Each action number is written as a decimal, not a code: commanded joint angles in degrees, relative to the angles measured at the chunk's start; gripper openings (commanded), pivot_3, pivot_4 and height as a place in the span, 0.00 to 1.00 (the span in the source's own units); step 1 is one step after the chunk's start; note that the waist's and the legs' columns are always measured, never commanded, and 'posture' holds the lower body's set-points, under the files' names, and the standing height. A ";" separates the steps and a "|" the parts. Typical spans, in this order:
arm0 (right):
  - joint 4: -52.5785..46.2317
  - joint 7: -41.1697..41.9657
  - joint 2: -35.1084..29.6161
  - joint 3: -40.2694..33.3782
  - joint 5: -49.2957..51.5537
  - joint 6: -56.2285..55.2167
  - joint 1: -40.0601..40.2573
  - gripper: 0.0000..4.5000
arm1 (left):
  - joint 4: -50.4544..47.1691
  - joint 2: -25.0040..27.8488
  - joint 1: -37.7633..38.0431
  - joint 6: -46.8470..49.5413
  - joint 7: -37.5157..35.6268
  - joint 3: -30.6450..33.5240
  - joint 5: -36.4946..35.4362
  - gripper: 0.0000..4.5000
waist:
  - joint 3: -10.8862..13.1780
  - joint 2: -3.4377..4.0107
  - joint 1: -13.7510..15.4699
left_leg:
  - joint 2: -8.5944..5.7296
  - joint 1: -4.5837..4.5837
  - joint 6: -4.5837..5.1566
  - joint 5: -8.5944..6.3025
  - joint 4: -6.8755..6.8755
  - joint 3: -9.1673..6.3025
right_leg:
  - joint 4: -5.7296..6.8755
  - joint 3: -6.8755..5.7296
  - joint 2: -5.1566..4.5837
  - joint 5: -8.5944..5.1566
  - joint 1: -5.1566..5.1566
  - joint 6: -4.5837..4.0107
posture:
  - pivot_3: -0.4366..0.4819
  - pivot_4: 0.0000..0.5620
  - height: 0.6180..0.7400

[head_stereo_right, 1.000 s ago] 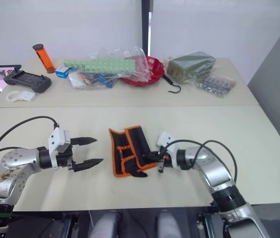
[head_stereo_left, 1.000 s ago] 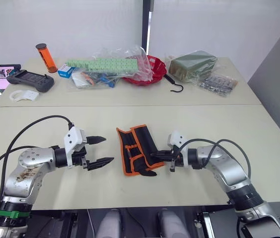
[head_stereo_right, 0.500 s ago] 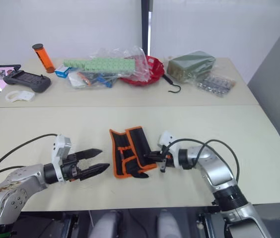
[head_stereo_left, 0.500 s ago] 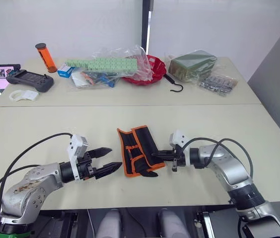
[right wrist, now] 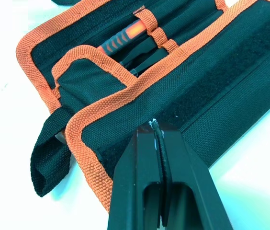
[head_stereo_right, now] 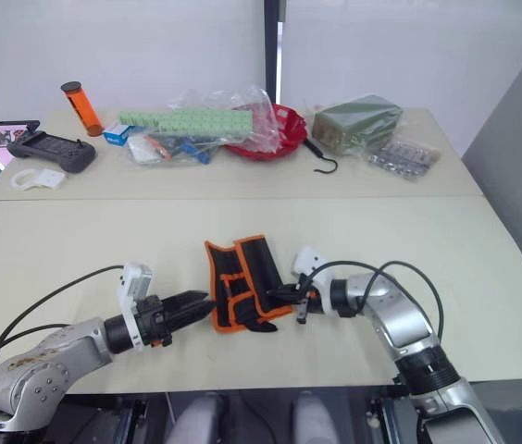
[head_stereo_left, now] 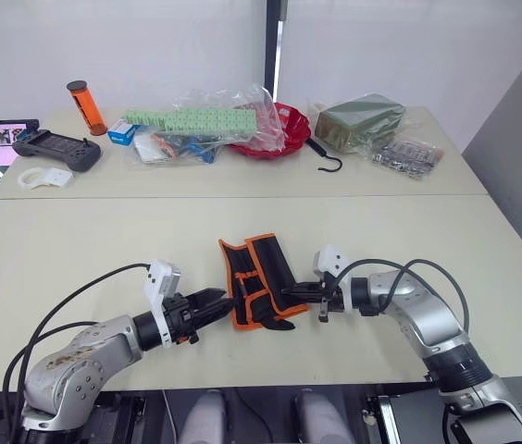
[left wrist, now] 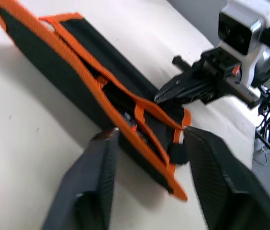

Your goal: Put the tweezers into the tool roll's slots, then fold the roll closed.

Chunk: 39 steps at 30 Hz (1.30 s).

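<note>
Roll: tool roll (head_stereo_left: pixel 259 277), black with orange trim, lies partly folded at desk (head_stereo_left: pixel 94 250) centre.
Left gripper (head_stereo_left: pixel 217 302): fingers spread around its edge.
Right gripper (head_stereo_left: pixel 291 291): fingers pressed together on its flap.

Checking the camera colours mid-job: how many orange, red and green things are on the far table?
Orange: 1, the orange tube.
Red: 1, the red bowl.
Green: 2, the green block strip and the bagged green box.
Total: 4.
</note>
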 commanded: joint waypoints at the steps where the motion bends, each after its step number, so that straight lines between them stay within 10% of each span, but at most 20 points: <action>1: -1.35 0.15 -0.23 0.11 -0.20 -0.52 0.38 0.00 | 0.06 0.31 -1.01 1.99 1.77 -1.00 -0.15 0.15 | 0.00 0.00 -0.06 | 0.00 0.00 0.00 0.00 0.00 0.00 | 0.00 0.00 0.00 0.00 0.00 0.00 | 0.48 0.27 1.00; 3: -1.65 0.11 -0.15 0.13 -0.28 -0.42 0.51 0.00 | 0.19 0.29 -1.39 2.99 2.42 -1.89 0.04 0.01 | 0.00 0.00 -0.03 | 0.00 0.00 0.00 0.00 0.00 0.00 | 0.00 0.00 0.00 0.00 0.00 0.00 | 0.48 0.27 1.00; 17: -2.50 -0.06 0.29 -0.09 0.03 -0.52 1.24 0.00 | 2.58 -0.26 -8.55 12.57 7.28 -0.60 -3.70 0.00 | 0.01 -0.01 0.18 | -0.03 0.01 0.00 0.00 0.02 -0.01 | -0.02 -0.01 -0.01 -0.01 0.04 0.01 | 0.48 0.27 1.00; 24: -2.70 -0.26 0.47 0.44 -0.40 -0.69 1.72 0.00 | 2.51 -0.15 -10.87 16.29 9.40 0.33 -6.12 0.49 | 0.01 -0.01 0.11 | -0.03 0.01 0.00 0.00 0.01 -0.01 | -0.02 -0.01 -0.01 -0.01 0.04 0.01 | 0.48 0.27 1.00; 34: -2.90 -0.36 0.59 0.62 -0.57 -0.72 1.71 0.00 | 3.42 -1.33 -12.79 19.21 12.91 0.14 -6.51 0.49 | 0.01 -0.02 -0.02 | -0.03 0.00 -0.01 0.00 -0.01 -0.02 | -0.05 -0.01 -0.01 -0.01 0.03 0.02 | 0.48 0.27 1.00; 39: -3.66 -0.47 0.84 -0.01 0.22 -0.41 1.50 0.00 | 3.84 -0.94 -13.34 20.57 14.03 -0.31 -5.87 0.17 | 0.01 -0.02 -0.05 | -0.03 0.00 -0.01 0.00 -0.02 -0.02 | -0.06 -0.01 -0.01 -0.01 0.03 0.01 | 0.48 0.27 1.00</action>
